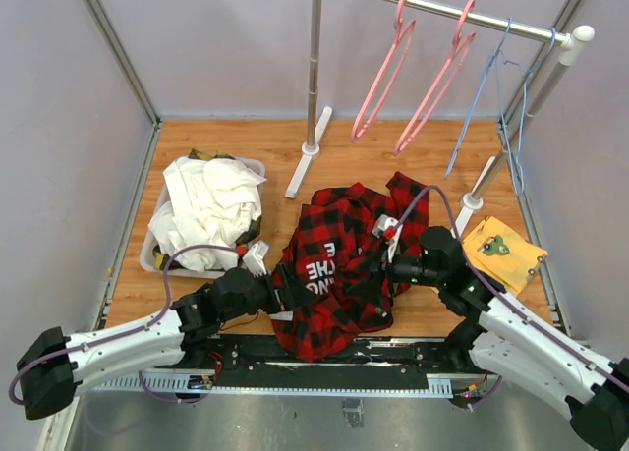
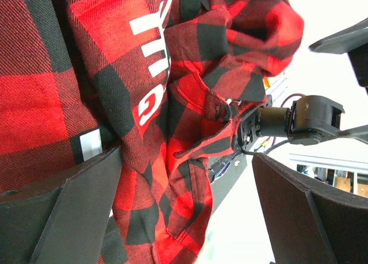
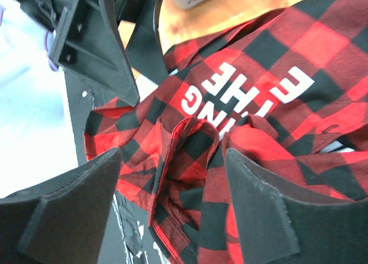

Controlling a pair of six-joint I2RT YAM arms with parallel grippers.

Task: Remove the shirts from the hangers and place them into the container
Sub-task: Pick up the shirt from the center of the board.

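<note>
Since the red-and-black plaid shirt (image 1: 329, 318) lay crumpled at the near edge of the table (image 1: 226, 146), right between my two arms, I started my check there. My left gripper (image 2: 187, 157) stood as wide as it goes, with a drape of the cloth against one finger and nothing pinched. My right gripper (image 3: 172, 152) stood narrower, its jaws astride a raised fold just below the white lettering (image 3: 247, 91). They had no bite on it.

I judged the shirt soft, light and limp. It would sag from any single hold and trail its sleeves, so a thick bunched fold or the collar seemed the best purchase, with the second hand taking a spot well apart from the first.

Further off to the left sat the basket (image 1: 149, 250), heaped with a white shirt (image 1: 211, 205), so the plaid would have to go on top. A yellow cloth (image 1: 503, 247) lay to the right. At the back, the pink hangers (image 1: 385, 73) and blue hangers (image 1: 479, 117) hung bare on the rail (image 1: 442, 9).
</note>
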